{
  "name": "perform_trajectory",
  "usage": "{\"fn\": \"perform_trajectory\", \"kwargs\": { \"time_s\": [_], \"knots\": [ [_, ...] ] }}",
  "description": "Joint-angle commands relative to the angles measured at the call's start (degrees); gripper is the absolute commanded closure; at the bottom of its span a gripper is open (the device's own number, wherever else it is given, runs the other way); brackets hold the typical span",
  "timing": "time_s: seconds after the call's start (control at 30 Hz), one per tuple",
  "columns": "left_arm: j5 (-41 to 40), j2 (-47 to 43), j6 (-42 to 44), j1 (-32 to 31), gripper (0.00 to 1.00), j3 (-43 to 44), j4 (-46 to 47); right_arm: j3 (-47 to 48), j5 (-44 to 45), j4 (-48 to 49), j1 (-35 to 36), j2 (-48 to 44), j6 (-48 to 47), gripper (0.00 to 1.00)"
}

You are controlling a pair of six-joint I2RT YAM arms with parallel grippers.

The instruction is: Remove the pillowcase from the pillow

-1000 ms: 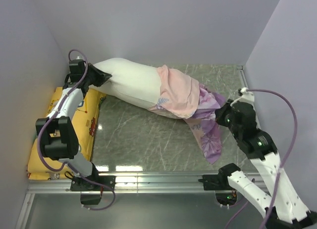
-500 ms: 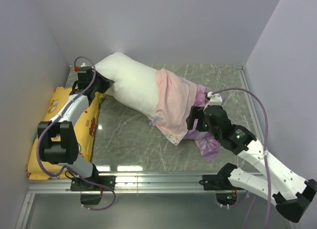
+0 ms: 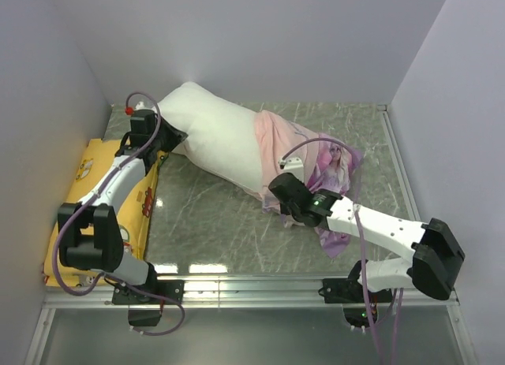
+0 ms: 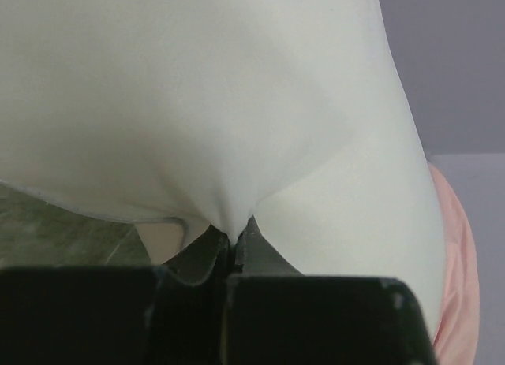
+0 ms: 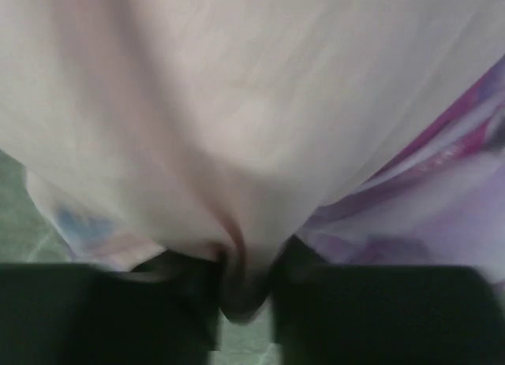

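The plump white pillow [image 3: 217, 132] lies across the back of the table, its left end bare. The pillowcase [image 3: 282, 148], pale pink inside out with a purple princess print, still covers the pillow's right end and trails toward the front right. My left gripper [image 3: 168, 136] is shut on the pillow's left corner; the pinched white fabric [image 4: 231, 223] shows between its fingers. My right gripper [image 3: 274, 190] is shut on the pillowcase's pink edge [image 5: 241, 255] at the pillow's near side.
A flat yellow cushion [image 3: 83, 215] printed with vehicles lies along the left wall, under my left arm. Grey walls close in the back and both sides. A metal rail [image 3: 252, 282] runs along the table's front edge.
My right arm has swung left across the pillowcase and shut on its pink edge near the pillow's middle. The princess print is now spread out at the right. My left gripper shifted slightly right with the pillow.
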Motion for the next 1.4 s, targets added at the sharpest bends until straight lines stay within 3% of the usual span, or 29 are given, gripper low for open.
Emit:
{"fn": "perform_trajectory", "kwargs": {
  "time_s": [0.0,0.03,0.17,0.27,0.3,0.43,0.47,0.6,0.7,0.8,1.03,1.17,1.27,1.37],
  "knots": [
    [-0.4,-7.0,4.7,-1.3,1.00,0.5,-0.9,8.0,8.1,-2.4,0.5,-2.5,0.3,0.94],
    [-0.4,-8.3,5.6,-1.3,0.99,0.8,-1.8,9.5,7.4,-5.4,0.5,-5.8,-0.1,1.00],
    [-1.1,-14.8,11.0,-2.4,0.99,7.9,-9.5,22.5,0.8,-12.1,3.0,-16.8,-2.2,1.00],
    [-0.5,-12.9,11.4,-3.7,0.99,17.1,-12.5,30.4,2.0,-15.2,2.8,-18.9,-3.7,1.00],
    [-0.2,-11.4,11.2,-3.8,0.99,20.8,-12.8,31.8,2.7,-16.0,0.5,-18.0,-4.3,1.00],
    [3.4,-1.5,9.6,-4.0,0.98,26.9,-14.2,30.0,-11.2,-12.1,-14.6,-9.6,-5.6,0.99],
    [3.9,0.0,9.0,-4.1,0.96,26.9,-13.4,26.4,-12.2,-10.8,-16.1,-7.9,-5.5,0.98],
    [7.4,6.4,8.5,-5.3,0.64,24.3,-8.1,17.7,-16.9,-2.1,-22.4,3.8,-4.5,0.93],
    [9.8,8.1,8.9,-6.0,0.48,24.1,-6.0,14.9,-18.2,1.6,-26.9,12.8,-3.8,0.90],
    [9.3,5.7,9.6,-6.9,0.40,23.7,-4.1,15.3,-18.1,2.9,-30.0,20.1,-4.0,0.82],
    [1.5,-2.4,9.9,-7.8,0.34,18.3,-5.9,19.7,-18.7,2.5,-33.4,27.2,-5.5,0.62],
    [-3.8,-6.2,7.2,-8.7,0.31,6.9,-3.1,20.9,-19.2,1.6,-33.3,27.8,-5.9,0.52],
    [-3.1,-4.4,5.3,-9.9,0.30,1.6,3.5,20.2,-20.2,1.8,-33.2,25.9,-5.9,0.46],
    [-3.8,1.0,3.7,-10.8,0.28,1.5,7.5,20.0,-20.5,0.4,-32.9,23.3,-6.7,0.42]
  ]
}}
